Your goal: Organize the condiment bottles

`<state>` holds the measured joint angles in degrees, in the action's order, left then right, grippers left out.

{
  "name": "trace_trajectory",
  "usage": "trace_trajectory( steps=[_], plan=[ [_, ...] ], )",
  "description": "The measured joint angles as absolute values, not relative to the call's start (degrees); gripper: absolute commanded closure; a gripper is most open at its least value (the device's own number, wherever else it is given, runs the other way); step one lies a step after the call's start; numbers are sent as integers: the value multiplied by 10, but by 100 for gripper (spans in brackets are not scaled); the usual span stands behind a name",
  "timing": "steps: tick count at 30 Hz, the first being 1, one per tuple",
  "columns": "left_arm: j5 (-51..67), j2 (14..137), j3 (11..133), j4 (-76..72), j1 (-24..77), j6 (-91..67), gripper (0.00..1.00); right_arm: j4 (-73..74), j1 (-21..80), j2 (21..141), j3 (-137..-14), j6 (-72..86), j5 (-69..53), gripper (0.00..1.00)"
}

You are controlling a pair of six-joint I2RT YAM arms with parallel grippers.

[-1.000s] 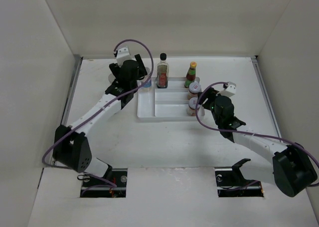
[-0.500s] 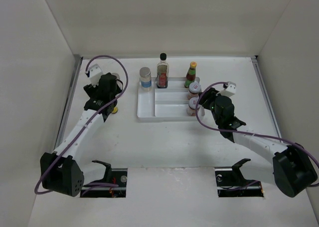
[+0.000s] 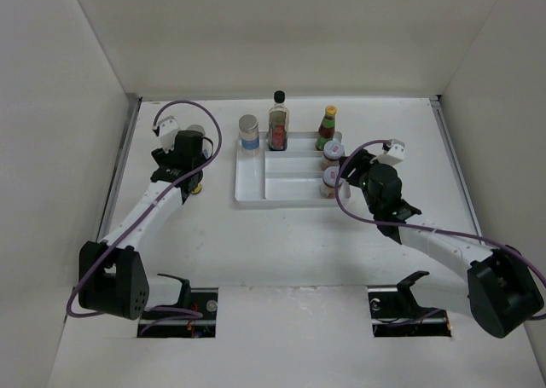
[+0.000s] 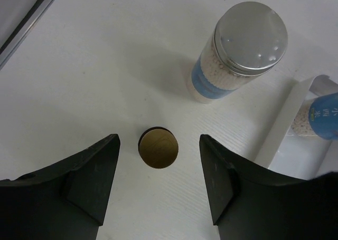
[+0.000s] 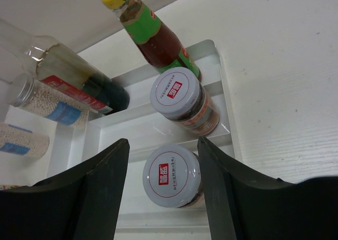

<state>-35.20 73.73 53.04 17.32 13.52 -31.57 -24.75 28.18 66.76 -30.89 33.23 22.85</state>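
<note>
The tiny yellow bottle (image 3: 196,186) stands on the table left of the white tray (image 3: 252,199). In the left wrist view its cap (image 4: 158,147) lies between the fingers of my open left gripper (image 4: 158,144), with gaps on both sides. A grey-lidded blue-labelled jar (image 4: 244,47) stands on the table just beyond. The other one (image 3: 248,133) stands in the tray's left part. The tall black-capped bottle (image 3: 278,124), the yellow-capped sauce bottle (image 3: 328,125) and two pale-lidded jars (image 3: 331,153) stand in the tray. My right gripper (image 5: 163,145) is part open above and to the right of the pale-lidded jars (image 5: 171,175).
The tray's rim (image 4: 288,118) runs just right of my left gripper. The table's left metal edge (image 3: 119,175) and side wall are near the left arm. The right arm's purple cable (image 3: 358,213) loops over the tray's right edge and the table right of it.
My left arm has swung left from the tray's back left corner, leaving a grey-lidded jar in the tray, and now hangs over the tiny yellow bottle. The right arm has not moved.
</note>
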Motion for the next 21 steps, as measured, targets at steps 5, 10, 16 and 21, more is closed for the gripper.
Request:
trace_trajectory(
  steps=[5, 10, 16, 21],
  plan=[
    [-354, 745, 524, 167, 131, -320, 52, -248, 282, 668, -309, 332, 229, 38],
    [-354, 763, 523, 159, 131, -322, 68, -248, 282, 668, -309, 332, 229, 38],
    [-355, 763, 520, 150, 128, -322, 83, -248, 282, 668, -309, 332, 229, 38],
    [-355, 731, 518, 172, 136, -322, 83, -249, 282, 662, -307, 332, 228, 38]
  ],
)
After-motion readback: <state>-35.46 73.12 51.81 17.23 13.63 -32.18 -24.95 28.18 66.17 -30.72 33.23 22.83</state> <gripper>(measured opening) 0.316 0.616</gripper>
